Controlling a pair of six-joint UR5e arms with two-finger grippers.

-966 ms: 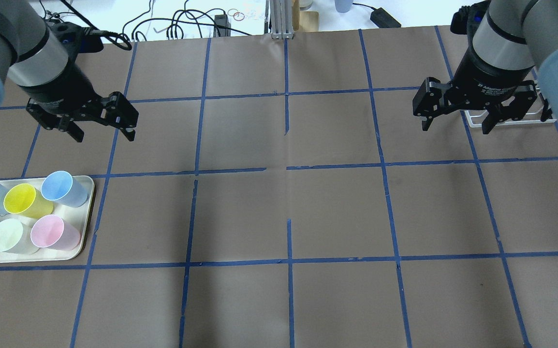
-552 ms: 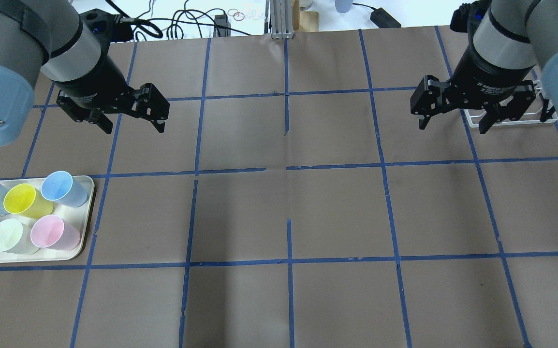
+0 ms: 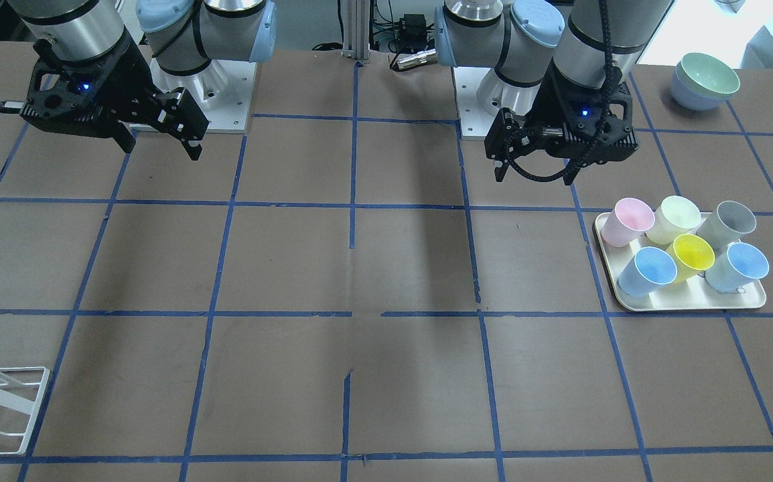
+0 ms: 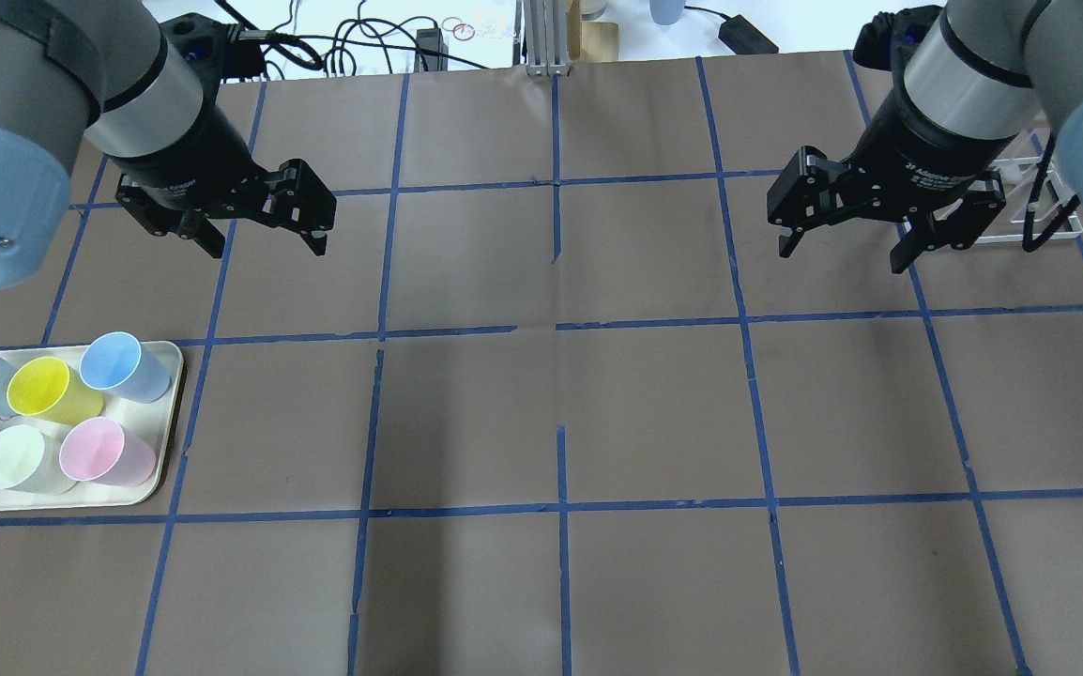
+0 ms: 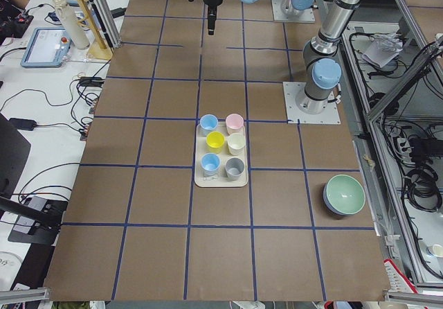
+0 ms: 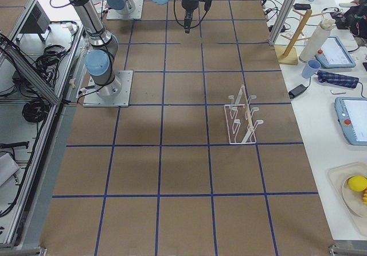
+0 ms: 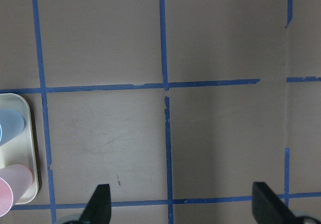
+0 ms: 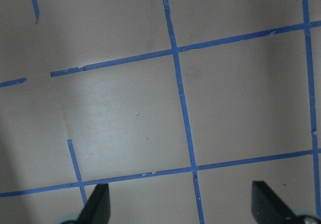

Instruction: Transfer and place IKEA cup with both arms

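The pale pink IKEA cup (image 4: 91, 449) stands upright on the cream tray (image 4: 171, 376) at the table's left, at the tray's near-right corner. It also shows in the front view (image 3: 629, 219), the left side view (image 5: 234, 122) and at the left wrist view's edge (image 7: 7, 199). My left gripper (image 4: 267, 246) hangs open and empty above the table, beyond and right of the tray, and shows in the front view (image 3: 532, 179) too. My right gripper (image 4: 841, 257) is open and empty over the far right of the table.
Beside the pink cup the tray holds two light blue cups (image 4: 114, 361), a yellow one (image 4: 38, 387), a pale cream one (image 4: 11, 457) and a grey one (image 3: 731, 221). A white wire rack (image 4: 1039, 202) stands far right. Stacked bowls (image 3: 705, 80) sit near the left arm's base.
My left gripper has moved right and slightly farther from the tray. My right gripper has shifted left, away from the rack. Both stay open. The cups have not moved.
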